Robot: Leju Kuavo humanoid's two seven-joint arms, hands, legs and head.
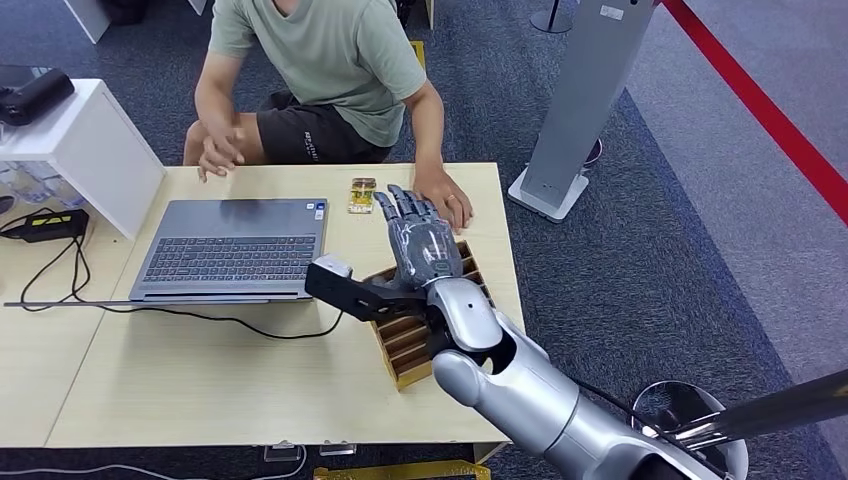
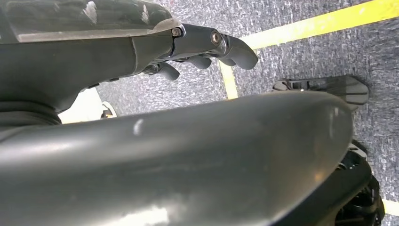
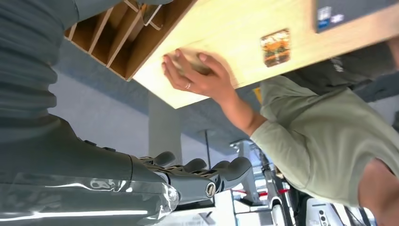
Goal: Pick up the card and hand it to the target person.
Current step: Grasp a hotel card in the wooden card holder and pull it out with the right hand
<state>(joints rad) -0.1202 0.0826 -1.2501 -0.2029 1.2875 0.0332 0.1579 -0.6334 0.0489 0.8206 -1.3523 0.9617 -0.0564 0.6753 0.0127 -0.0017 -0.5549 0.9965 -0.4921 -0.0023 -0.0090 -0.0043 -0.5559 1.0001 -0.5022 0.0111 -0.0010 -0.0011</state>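
the right robot hand point(image 1: 420, 240) is hovering empty, fingers spread, near the card point(image 1: 361, 194) on the tabletop point(image 1: 200, 370); it should be lowering squarely over it.

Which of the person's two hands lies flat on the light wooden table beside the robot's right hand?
The ringed hand, next to the robot's right hand; the other hand is raised at the table's far edge.

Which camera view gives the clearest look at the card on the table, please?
The head view: the card lies flat on the table, past the right hand and beside the person's hand. The right wrist view shows it larger but turned; the left wrist view looks at the floor.
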